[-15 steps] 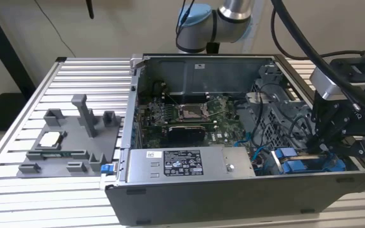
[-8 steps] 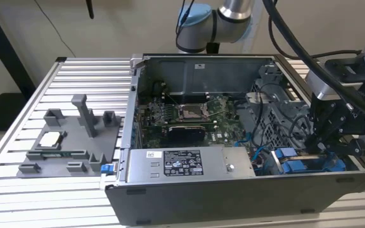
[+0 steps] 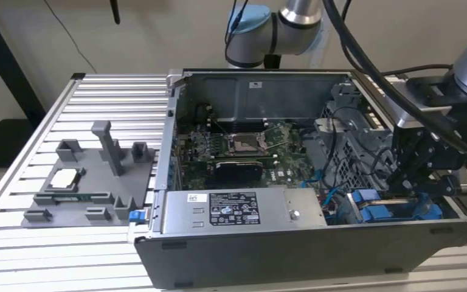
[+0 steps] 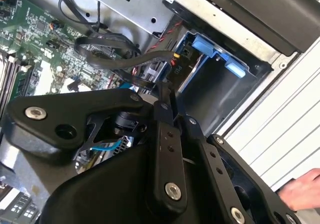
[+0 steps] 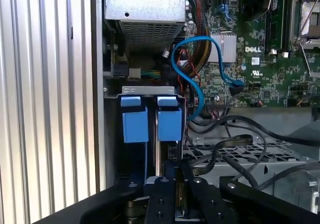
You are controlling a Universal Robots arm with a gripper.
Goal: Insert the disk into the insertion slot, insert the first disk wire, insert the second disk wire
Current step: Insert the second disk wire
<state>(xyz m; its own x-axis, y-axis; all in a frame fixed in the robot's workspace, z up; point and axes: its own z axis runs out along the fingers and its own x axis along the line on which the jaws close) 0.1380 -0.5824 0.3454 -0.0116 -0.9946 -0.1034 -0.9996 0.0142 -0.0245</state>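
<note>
The disk's blue carrier (image 5: 169, 119) sits in the grey metal insertion slot (image 5: 147, 90), beside another blue-fronted carrier (image 5: 135, 119). In the exterior view my gripper (image 3: 401, 190) hangs low inside the PC case at its right end, just above the blue carriers (image 3: 379, 213). In both wrist views the black fingers (image 5: 162, 199) stand close together. A black flat disk wire (image 4: 125, 59) curves up to their tips, and the gripper (image 4: 167, 92) looks shut on its end. A blue wire (image 5: 192, 69) loops from the motherboard toward the slot.
The silver power-supply box (image 3: 242, 210) lies along the case's near wall. The green motherboard (image 3: 242, 146) fills the middle. A grey fixture tray (image 3: 87, 182) with small parts sits on the ribbed table at the exterior view's left. A person's hand (image 4: 305, 189) rests outside the case.
</note>
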